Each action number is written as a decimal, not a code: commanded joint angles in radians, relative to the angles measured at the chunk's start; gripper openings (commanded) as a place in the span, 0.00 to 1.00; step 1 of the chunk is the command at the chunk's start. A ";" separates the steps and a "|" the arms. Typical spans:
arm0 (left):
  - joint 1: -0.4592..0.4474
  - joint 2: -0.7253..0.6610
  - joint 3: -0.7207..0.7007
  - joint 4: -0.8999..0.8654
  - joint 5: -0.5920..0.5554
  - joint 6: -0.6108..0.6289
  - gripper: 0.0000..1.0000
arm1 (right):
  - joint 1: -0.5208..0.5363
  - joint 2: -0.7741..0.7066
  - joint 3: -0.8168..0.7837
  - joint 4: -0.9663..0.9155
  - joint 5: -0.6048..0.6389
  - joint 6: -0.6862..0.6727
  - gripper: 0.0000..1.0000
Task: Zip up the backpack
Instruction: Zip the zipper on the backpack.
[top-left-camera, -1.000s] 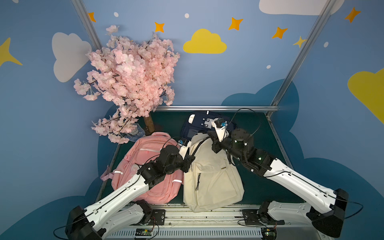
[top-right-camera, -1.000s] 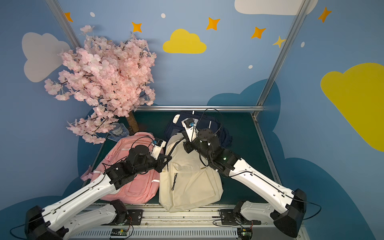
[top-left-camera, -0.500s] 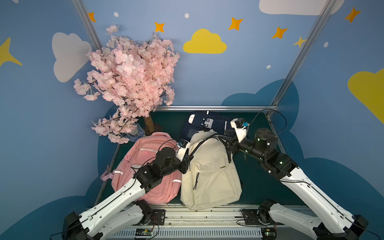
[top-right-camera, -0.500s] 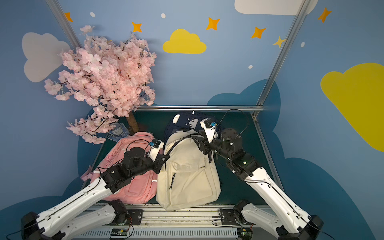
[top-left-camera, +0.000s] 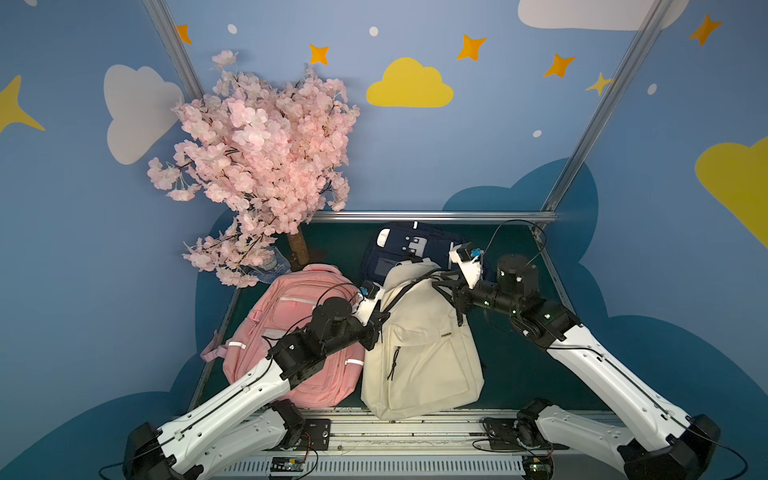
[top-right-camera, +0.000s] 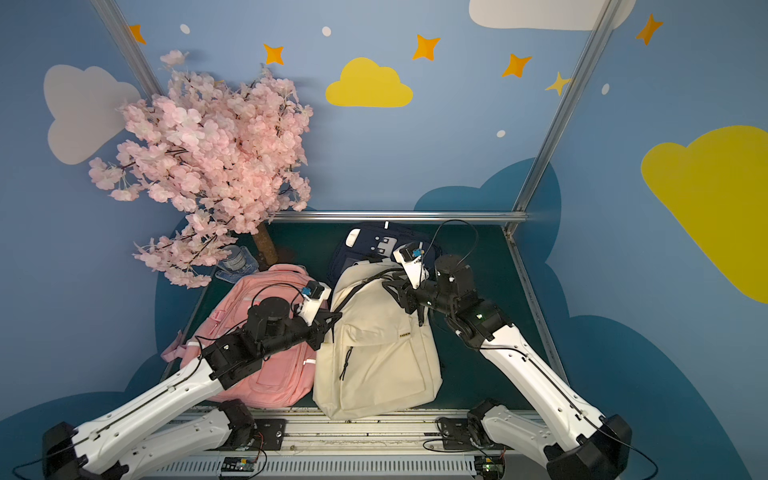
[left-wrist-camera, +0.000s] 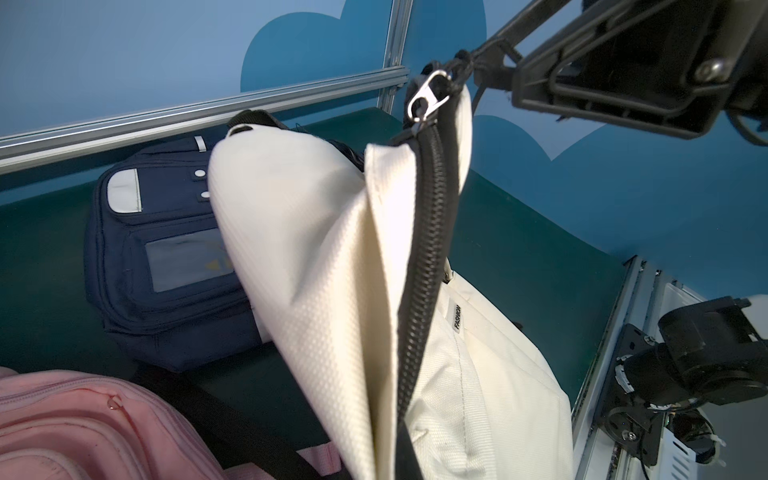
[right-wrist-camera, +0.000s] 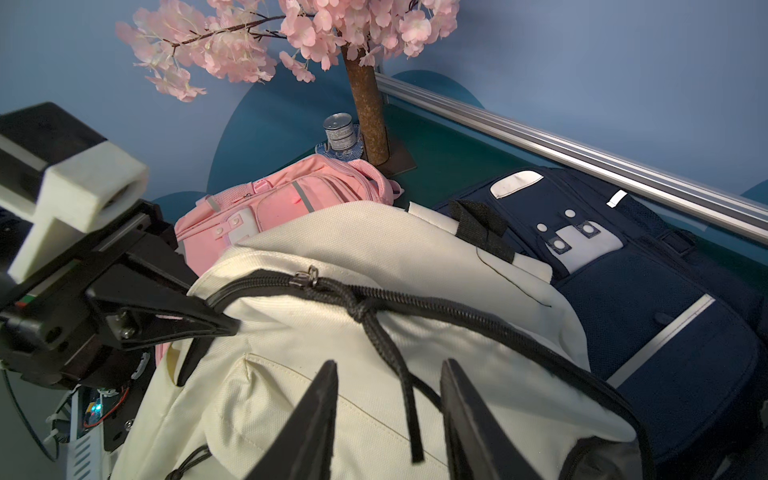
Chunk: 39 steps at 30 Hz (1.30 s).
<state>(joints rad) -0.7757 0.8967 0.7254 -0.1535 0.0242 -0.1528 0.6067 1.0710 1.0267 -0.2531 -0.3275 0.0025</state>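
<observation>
The cream bag lies mid-table, with the pink bag at its left and its top resting against the navy bag on the far side. My left gripper is clamped on the cream bag's left top edge, at the zip's end. My right gripper is at the right shoulder with its jaws apart. The cord from the slider hangs between them, gripped by neither.

The zip looks closed from my left grip up to the slider. Past that I cannot tell.

The risks as I judge them:
- If I close the right jaws off-line, the thin cord slips out and I pinch air or fabric.
- If I pull hard while the left hold is only on loose cloth, the bag slides or bunches, and the slider jams.
- If I drag toward the far side, I shove the navy bag.

The only writing I can read is "FASHION", on the small tab on the front flap.
</observation>
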 joint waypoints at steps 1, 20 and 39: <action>-0.013 -0.002 0.011 0.083 0.020 0.036 0.04 | 0.012 0.007 0.027 0.001 -0.020 -0.013 0.40; -0.034 0.015 0.020 0.064 -0.049 0.019 0.06 | 0.073 0.019 0.062 -0.053 0.187 -0.054 0.00; -0.034 -0.067 -0.060 0.033 -0.072 -0.038 0.10 | -0.027 0.007 0.116 0.003 0.384 0.140 0.00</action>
<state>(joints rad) -0.8112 0.8497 0.6758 -0.1154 -0.0380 -0.1780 0.5804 1.1027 1.1145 -0.3172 0.0536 0.1223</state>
